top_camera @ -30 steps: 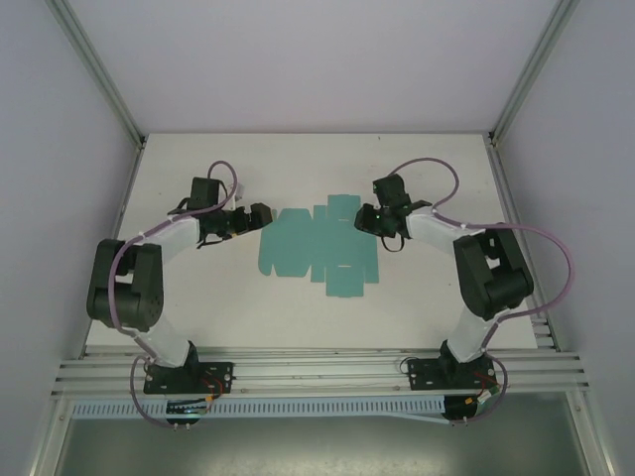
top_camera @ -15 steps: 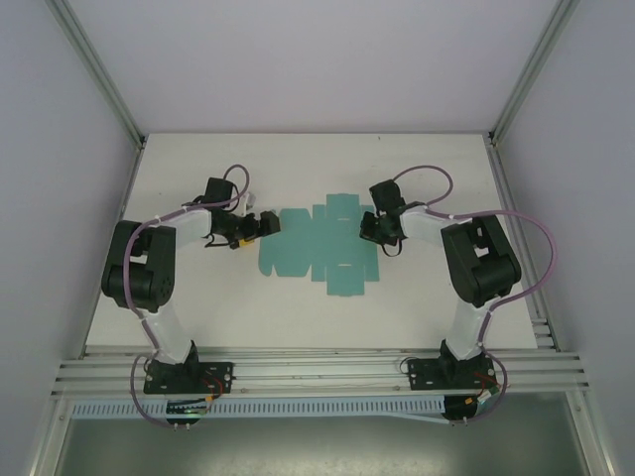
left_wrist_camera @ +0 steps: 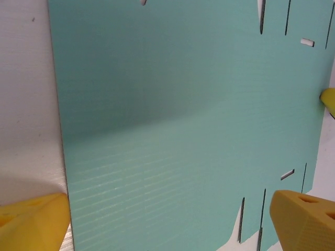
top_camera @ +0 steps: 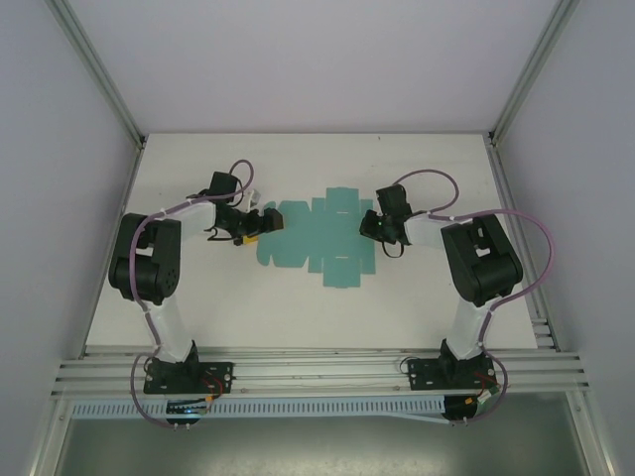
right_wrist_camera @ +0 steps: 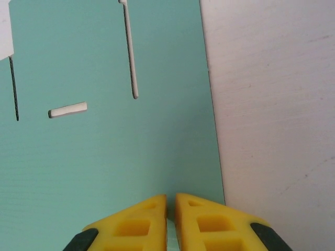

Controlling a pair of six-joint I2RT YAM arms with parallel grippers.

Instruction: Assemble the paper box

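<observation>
The paper box [top_camera: 313, 238] is a flat teal die-cut sheet with flaps and slots, lying mid-table. My left gripper [top_camera: 270, 220] is at its left end, open. In the left wrist view its yellow fingers [left_wrist_camera: 36, 217] stand wide apart, low over the sheet [left_wrist_camera: 183, 104], one past the sheet's edge and the other over its slotted part. My right gripper [top_camera: 369, 223] is at the sheet's right edge. In the right wrist view its jaws [right_wrist_camera: 170, 201] are nearly together, low over the card [right_wrist_camera: 104, 146] close to that edge.
The white table [top_camera: 198, 297] lies bare around the sheet, with white table surface [right_wrist_camera: 272, 104] just right of its edge. Grey walls and metal frame posts [top_camera: 99, 74] close in the sides, and an aluminium rail [top_camera: 317, 369] runs along the near edge.
The left gripper has reached right to the sheet's left end. The right gripper's jaws have almost closed over the sheet by the right edge. The sheet has shifted slightly left.
</observation>
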